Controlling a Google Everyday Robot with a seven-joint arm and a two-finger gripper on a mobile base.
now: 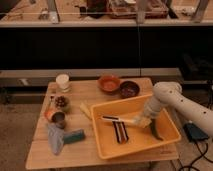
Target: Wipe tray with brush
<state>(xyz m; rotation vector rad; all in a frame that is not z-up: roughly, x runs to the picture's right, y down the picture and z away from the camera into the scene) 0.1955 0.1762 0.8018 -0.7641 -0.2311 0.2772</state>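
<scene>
The yellow-orange tray (pixel 131 148) stands on the right half of the wooden table. The brush (pixel 120 120) lies almost level inside it, its pale handle pointing right and its thin dark end pointing left. My gripper (pixel 144 120) reaches down into the tray from the right on a white arm and is shut on the right end of the brush handle. A short dark block with pale stripes (pixel 120 132) lies on the tray floor just in front of the brush. A dark green curved piece (pixel 154 131) lies below the gripper.
Two reddish-brown bowls (pixel 109 82) (pixel 129 89) stand behind the tray. A white cup (pixel 63 81), a small bowl (pixel 61 102), a can (pixel 57 118), a grey cloth (pixel 54 138) and a teal sponge (pixel 74 136) crowd the table's left. A counter wall runs behind.
</scene>
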